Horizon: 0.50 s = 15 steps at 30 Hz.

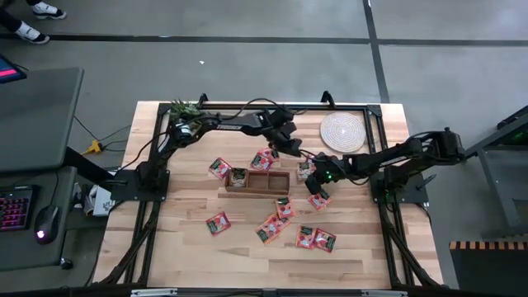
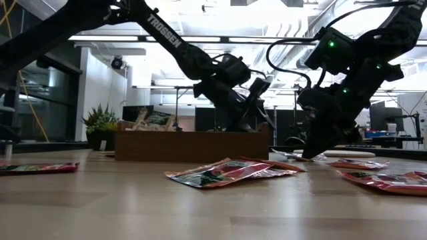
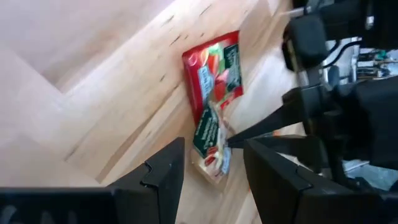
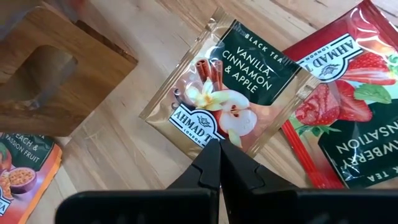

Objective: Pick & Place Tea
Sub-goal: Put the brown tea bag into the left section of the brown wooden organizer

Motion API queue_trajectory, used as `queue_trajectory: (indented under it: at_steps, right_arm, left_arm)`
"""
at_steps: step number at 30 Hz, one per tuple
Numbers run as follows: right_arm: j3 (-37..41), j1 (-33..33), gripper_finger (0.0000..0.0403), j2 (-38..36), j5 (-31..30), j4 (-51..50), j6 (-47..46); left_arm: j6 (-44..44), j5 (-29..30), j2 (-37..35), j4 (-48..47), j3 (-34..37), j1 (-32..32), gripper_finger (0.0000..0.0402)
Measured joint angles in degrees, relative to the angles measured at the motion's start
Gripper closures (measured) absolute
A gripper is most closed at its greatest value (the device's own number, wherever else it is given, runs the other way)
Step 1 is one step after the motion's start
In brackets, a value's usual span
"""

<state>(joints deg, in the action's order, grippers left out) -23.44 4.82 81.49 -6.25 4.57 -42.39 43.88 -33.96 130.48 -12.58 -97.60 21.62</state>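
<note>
Tea: most sachets (image 1: 315, 238) lay loose on the table (image 1: 181, 247), scattered through the centre and lower half of the high view; one (image 1: 219, 168) sat left of the wooden box (image 1: 257, 181).
Box: at frame centre; something showed in its left compartment, too small to name.
Right gripper (image 4: 219, 163): jaws closed, tips touching a vanilla-cinnamon-apple sachet (image 4: 230, 87) just right of the box; not lifted.
Left gripper (image 3: 214, 163): jaws parted, empty, over the same sachets.
Progress: judged early; nearly all tea remained to be placed.
</note>
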Motion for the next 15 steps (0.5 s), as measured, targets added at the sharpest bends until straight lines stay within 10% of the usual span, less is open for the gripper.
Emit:
queue_trajectory:
  at_steps: [15]
  right_arm:
    - [0.0,0.1,0.0403,0.0,-0.4,2.6,1.3]
  left_arm:
    - [-0.2,1.3,0.5,-3.9,0.0,-1.3,0.0238]
